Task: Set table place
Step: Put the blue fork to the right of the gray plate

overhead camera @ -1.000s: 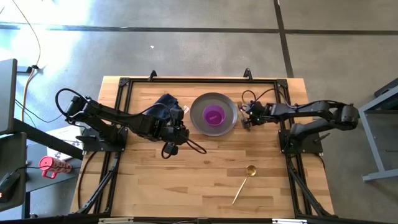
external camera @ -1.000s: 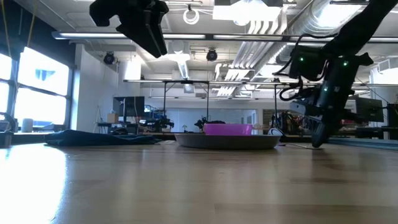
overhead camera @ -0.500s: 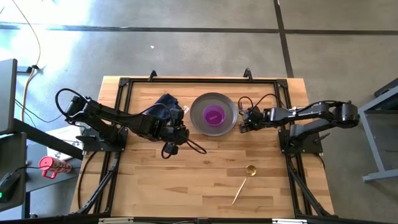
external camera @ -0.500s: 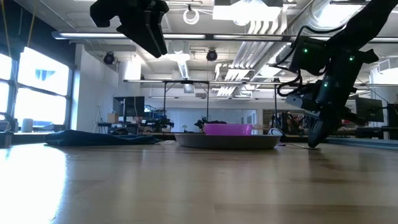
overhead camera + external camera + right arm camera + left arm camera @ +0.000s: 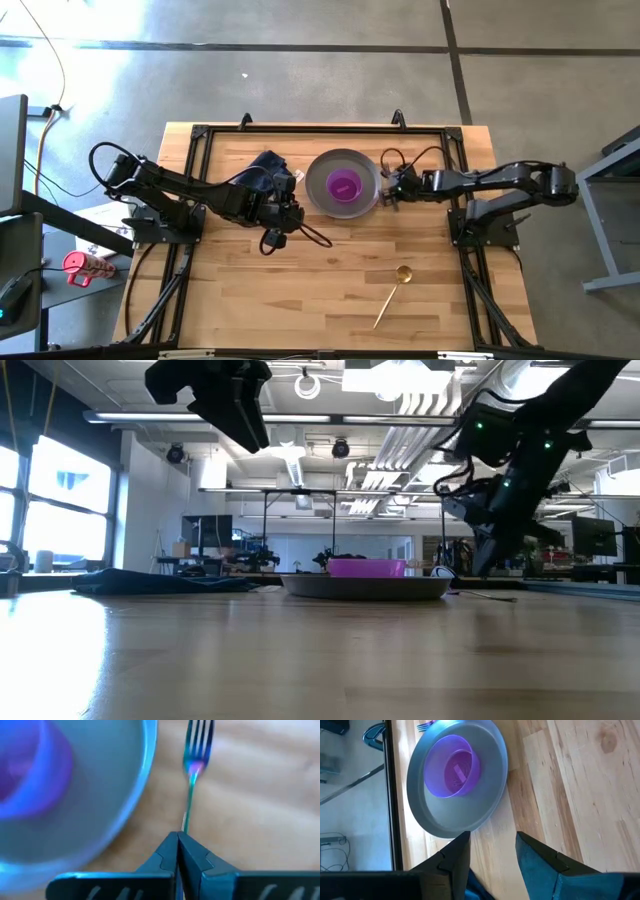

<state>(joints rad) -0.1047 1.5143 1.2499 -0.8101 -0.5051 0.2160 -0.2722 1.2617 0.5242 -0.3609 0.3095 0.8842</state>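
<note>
The round grey plate (image 5: 318,168) lies on the wooden table (image 5: 330,290) with the magenta bowl (image 5: 345,186) in it. My right gripper (image 5: 386,196) is at the plate's right rim, shut on the fork (image 5: 196,755). The fork's tines point away from the fingers, beside the plate's rim (image 5: 145,780). The dark navy napkin (image 5: 265,170) lies bunched to the left of the plate. The gold spoon (image 5: 392,292) lies near the front right. My left gripper (image 5: 290,220) is open and empty, high above the table between napkin and plate. My right gripper pinches the fork's thin handle (image 5: 185,822) between its two shut fingers, which lie along the fork. The handle's end is hidden between the fingers. The fork sticks out ahead of the fingertips beside the plate's rim; whether it touches the table cannot be told.
A black metal frame (image 5: 320,130) runs around the tabletop. Bare wood lies in front of the plate, between it and the spoon. A loop of cable (image 5: 316,236) hangs by my left arm.
My right gripper has gone toward the table's left edge, closer to the plate's right rim, and up a little, still shut on the fork.
</note>
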